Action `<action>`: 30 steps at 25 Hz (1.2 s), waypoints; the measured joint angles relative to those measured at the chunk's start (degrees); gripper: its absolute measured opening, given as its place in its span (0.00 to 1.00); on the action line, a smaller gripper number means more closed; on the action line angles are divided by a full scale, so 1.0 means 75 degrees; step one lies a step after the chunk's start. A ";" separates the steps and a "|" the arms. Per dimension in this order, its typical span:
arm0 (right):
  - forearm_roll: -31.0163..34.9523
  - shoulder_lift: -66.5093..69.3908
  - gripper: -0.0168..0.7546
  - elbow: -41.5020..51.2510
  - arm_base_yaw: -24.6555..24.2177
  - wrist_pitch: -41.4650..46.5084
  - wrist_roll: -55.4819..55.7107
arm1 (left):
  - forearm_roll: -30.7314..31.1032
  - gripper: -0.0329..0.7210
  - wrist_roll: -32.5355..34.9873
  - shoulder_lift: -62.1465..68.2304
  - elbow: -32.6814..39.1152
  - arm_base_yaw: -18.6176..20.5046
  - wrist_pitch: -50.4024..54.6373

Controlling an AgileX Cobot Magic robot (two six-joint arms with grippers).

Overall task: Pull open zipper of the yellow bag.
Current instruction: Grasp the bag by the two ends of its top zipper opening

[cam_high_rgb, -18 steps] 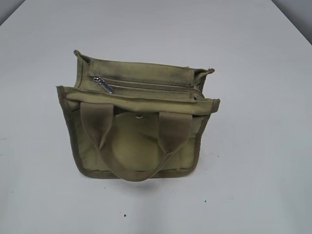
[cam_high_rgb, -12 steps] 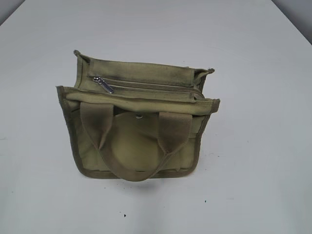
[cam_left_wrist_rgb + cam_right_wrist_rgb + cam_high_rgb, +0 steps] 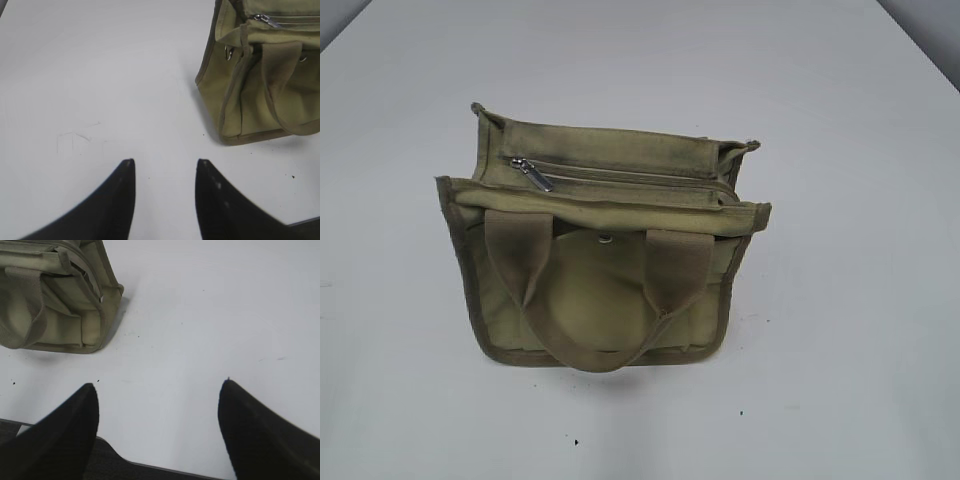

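Observation:
The yellow bag [image 3: 605,240] stands upright in the middle of the white table [image 3: 840,120], handles hanging down its front. Its zipper [image 3: 620,175] runs along the top, and the silver pull tab [image 3: 532,173] lies at the left end. In the left wrist view the bag [image 3: 260,85] fills the upper right, the tab [image 3: 264,20] near the top edge. My left gripper [image 3: 165,162] is open over bare table, well short of the bag. The right wrist view has the bag [image 3: 55,300] at the upper left. My right gripper [image 3: 157,385] is wide open and empty, near the table's front edge. Neither gripper shows in the exterior view.
A round metal snap [image 3: 606,238] sits on the bag's front pocket. A metal ring [image 3: 228,52] hangs at the bag's left side. The table's front edge [image 3: 165,469] runs just under my right gripper. White table surface lies on all sides of the bag.

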 joint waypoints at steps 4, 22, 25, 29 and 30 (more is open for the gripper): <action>0.0000 0.0000 0.77 0.0000 0.0000 0.0000 0.0000 | 0.0000 0.46 0.0000 0.0000 0.0000 0.0000 0.0000; 0.0228 0.0000 0.77 0.0000 0.0000 -0.0053 0.0000 | -0.0774 0.46 0.0000 0.0040 -0.0024 0.0000 -0.0251; 0.0444 0.0265 0.77 -0.0052 0.0000 -0.0301 -0.0078 | -0.1599 0.46 0.0000 0.0325 -0.0069 0.0000 -0.1301; 0.0878 0.1371 0.77 -0.0125 0.0029 -0.1385 -0.0555 | -0.2761 0.46 0.0000 0.1339 -0.0109 0.0000 -0.2708; 0.1003 0.1604 0.77 -0.0125 0.0106 -0.1638 -0.0652 | -0.3109 0.46 0.0000 0.1735 -0.0123 0.0000 -0.2966</action>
